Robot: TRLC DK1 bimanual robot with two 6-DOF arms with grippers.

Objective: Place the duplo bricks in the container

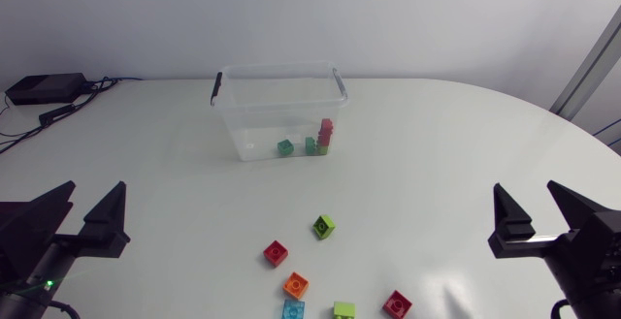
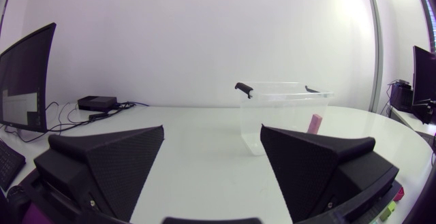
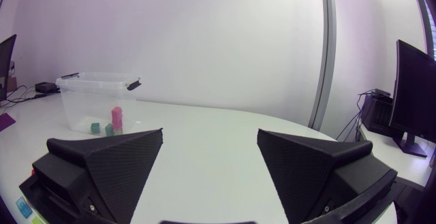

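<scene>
Your left tool (image 1: 95, 191) and right tool (image 1: 524, 191) both stand apart, holding nothing, well short of the container (image 1: 262, 115). Six loose bricks (image 1: 324, 226) lie in front of it.

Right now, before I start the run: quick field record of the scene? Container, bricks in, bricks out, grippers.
container: clear, open top, far side
inside: teal brick, green brick, pink stack
loose on table: lime brick, red brick, orange brick, light blue brick, second lime brick, second red brick
left gripper: open, empty
right gripper: open, empty
</scene>
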